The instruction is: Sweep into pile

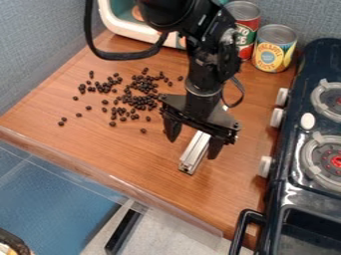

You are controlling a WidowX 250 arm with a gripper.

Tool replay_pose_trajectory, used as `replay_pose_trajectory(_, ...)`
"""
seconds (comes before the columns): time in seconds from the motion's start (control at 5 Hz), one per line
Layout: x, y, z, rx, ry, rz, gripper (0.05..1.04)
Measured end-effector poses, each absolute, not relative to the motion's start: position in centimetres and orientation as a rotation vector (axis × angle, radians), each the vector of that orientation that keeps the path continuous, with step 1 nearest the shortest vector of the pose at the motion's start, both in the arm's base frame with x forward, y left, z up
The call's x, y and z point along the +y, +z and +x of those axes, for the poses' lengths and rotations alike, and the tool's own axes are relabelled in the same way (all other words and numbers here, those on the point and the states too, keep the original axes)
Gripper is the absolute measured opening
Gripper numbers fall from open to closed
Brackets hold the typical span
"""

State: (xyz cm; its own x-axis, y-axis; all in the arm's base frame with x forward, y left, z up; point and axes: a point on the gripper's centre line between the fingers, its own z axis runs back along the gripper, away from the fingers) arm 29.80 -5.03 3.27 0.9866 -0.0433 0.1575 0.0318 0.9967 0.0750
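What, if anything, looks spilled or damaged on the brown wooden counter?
The small, dark, bean-like pieces look spilled: they lie loose on the brown wooden counter, crowded in an uneven patch, with strays toward the picture's left. I see no damage.

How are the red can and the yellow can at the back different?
The red can has a mostly red label, but the yellow can has a mostly yellow one. The yellow can stands nearer the stove, while the red can is farther from it. Both cans stand upright and have round, silvery tops.
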Motion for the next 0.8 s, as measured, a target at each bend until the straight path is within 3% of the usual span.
replay_pose_trajectory(0.2,-4.3,2.76,30.66,-0.154,-0.013,0.058,0.945)
replay_pose_trajectory(0.6,-4.25,2.38,31.39,-0.156,-0.023,0.016,0.377)
replay_pose_trajectory(0.8,-4.29,2.29,31.11,-0.155,-0.018,0.008,0.339)
